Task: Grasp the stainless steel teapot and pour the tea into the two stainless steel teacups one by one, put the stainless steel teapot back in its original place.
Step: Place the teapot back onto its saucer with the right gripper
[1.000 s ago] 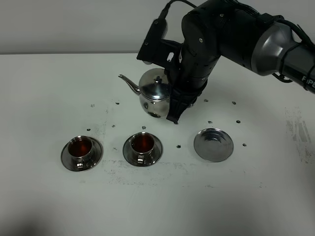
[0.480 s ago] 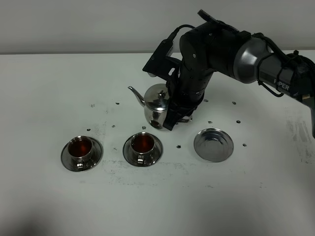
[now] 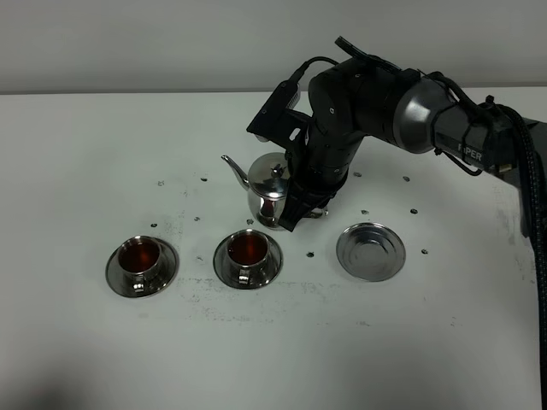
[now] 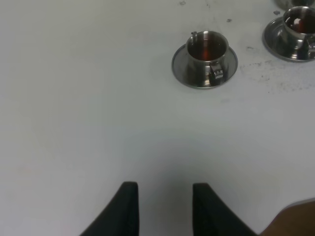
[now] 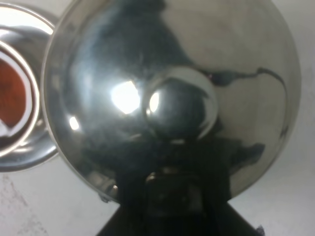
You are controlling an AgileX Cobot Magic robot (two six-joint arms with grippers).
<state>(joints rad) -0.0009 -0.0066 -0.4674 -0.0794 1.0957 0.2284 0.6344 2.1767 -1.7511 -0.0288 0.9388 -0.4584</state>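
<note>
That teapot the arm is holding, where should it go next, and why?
Probably to the right and down, onto the table behind the empty saucer. Both teacups, the left one and the right one, already hold dark tea, so pouring looks done. The right tool holds the teapot upright behind the right teacup, not yet behind that saucer.
</note>
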